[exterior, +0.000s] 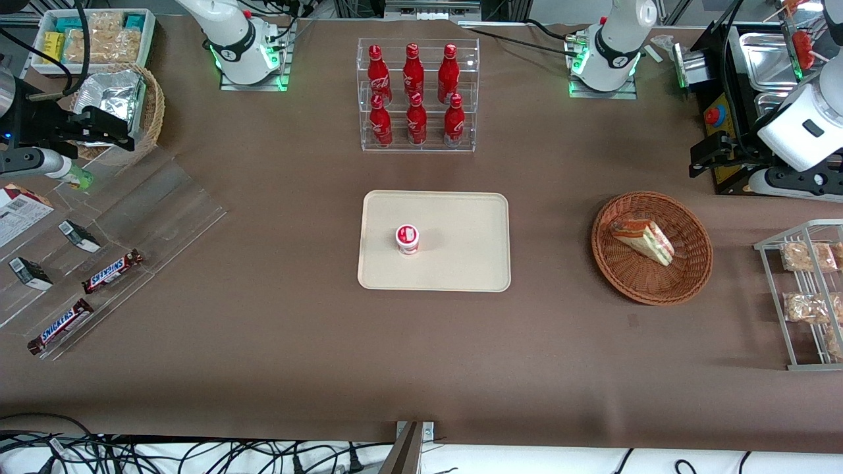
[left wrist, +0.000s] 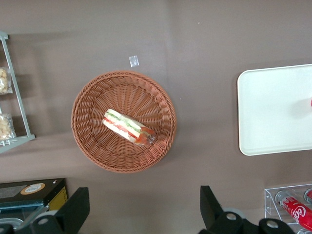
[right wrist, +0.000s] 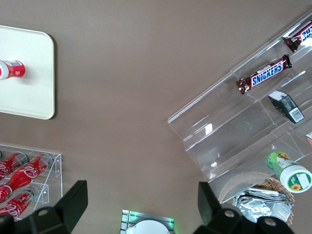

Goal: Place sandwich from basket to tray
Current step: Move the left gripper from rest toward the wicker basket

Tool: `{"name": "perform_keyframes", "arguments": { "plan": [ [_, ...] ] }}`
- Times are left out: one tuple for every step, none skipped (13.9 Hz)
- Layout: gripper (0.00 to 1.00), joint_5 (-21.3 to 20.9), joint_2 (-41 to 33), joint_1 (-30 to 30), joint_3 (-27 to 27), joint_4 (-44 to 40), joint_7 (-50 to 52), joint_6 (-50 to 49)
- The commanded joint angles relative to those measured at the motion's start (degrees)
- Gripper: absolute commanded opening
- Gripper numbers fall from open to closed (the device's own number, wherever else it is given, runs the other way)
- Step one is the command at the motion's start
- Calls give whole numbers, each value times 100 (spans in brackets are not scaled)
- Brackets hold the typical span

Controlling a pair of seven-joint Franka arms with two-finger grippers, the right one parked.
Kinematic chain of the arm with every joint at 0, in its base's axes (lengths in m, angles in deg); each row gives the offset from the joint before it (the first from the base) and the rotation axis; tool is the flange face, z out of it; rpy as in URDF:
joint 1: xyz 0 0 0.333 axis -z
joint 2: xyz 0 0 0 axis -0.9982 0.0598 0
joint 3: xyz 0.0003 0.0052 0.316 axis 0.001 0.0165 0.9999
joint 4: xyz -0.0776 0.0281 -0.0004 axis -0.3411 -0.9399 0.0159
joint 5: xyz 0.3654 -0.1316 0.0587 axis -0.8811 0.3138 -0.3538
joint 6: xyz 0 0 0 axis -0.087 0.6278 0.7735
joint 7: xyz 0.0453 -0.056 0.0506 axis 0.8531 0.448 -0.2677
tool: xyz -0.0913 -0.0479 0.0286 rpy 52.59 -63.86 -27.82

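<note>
Tool open above brown table, sandwich in basket

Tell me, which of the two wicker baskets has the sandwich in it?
The reddish-brown basket beside the tray holds the sandwich; the tan basket holds foil packets. The gripper hangs apart.

A brown cloth-covered table fills the scene, black cables trailing along its near edge.

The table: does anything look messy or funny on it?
Nothing stands out. The sandwich lies in the basket, a small cup stands upright on the tray, and the gripper hangs open, away from them.
</note>
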Motion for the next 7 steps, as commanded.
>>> {"name": "perform_keyframes", "arguments": {
  "plan": [
    [100, 71, 93, 5, 30, -204, -147, -70],
    [100, 71, 93, -3, 39, -204, -138, -78],
    [100, 71, 102, -21, 48, -195, -112, -87],
    [100, 71, 128, -178, 48, -195, -112, -96],
    [100, 62, 172, -292, 48, -143, -120, -96],
    [100, 44, 190, -354, 48, -90, -120, -87],
    [100, -51, 242, -442, 39, -20, -68, -79]
  ]
}}
